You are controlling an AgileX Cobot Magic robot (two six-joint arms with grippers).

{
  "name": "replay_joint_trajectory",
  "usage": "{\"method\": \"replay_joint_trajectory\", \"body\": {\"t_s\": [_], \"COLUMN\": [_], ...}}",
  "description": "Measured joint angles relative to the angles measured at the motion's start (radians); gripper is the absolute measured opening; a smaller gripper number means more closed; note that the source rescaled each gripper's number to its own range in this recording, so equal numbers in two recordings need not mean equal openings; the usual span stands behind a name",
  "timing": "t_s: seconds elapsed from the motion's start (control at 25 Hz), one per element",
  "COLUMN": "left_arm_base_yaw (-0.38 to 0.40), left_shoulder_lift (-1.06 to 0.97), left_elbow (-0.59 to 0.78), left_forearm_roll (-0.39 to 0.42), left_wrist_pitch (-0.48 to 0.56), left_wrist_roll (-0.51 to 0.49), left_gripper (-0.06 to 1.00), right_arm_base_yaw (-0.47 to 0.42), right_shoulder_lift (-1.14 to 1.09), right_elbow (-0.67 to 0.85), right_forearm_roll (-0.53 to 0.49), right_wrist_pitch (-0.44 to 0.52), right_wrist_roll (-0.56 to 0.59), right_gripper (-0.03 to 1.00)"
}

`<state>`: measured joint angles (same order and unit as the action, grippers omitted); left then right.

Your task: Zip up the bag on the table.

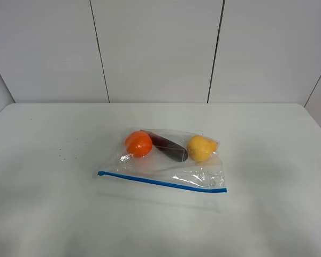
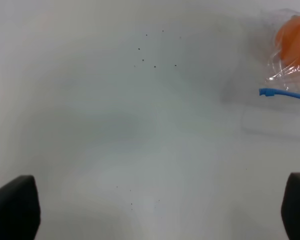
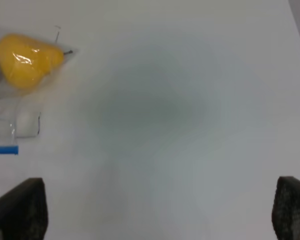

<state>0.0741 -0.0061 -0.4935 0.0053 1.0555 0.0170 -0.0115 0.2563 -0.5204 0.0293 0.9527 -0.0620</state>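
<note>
Lying mid-table (image 1: 48,214), the bag (image 1: 171,160) is being approached from both ends of its blue zipper strip (image 1: 160,182), long axis crosswise; left gripper (image 2: 155,210) and right gripper (image 3: 160,210) are being held spread wide, empty, neither clearly nearer.

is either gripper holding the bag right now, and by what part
Nothing is held. The left gripper and right gripper are both open over bare table, apart from the bag.
</note>
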Motion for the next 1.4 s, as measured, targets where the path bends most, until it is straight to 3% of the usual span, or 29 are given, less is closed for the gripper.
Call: {"method": "replay_joint_trajectory", "body": {"t_s": [0.48,1.08,1.4], "left_arm_base_yaw": [0.000,0.000,0.000], "left_shoulder_lift": [0.000,0.000,0.000], "left_elbow": [0.000,0.000,0.000], "left_forearm_roll": [0.000,0.000,0.001], "left_wrist_pitch": [0.000,-0.001,-0.001], "left_wrist_roll": [0.000,0.000,0.000], "left_gripper": [1.00,1.00,1.00], "right_arm_base_yaw": [0.000,0.000,0.000], "right_shoulder_lift": [-0.163,-0.260,-0.260], "right_elbow": [0.020,0.023,0.023], "right_forearm_roll": [0.031,0.032,-0.020], "right_wrist_pitch": [0.064,0.066,0.066], "right_wrist_roll": [-0.001,-0.001,0.075], "right_gripper": [1.00,1.00,1.00]}}
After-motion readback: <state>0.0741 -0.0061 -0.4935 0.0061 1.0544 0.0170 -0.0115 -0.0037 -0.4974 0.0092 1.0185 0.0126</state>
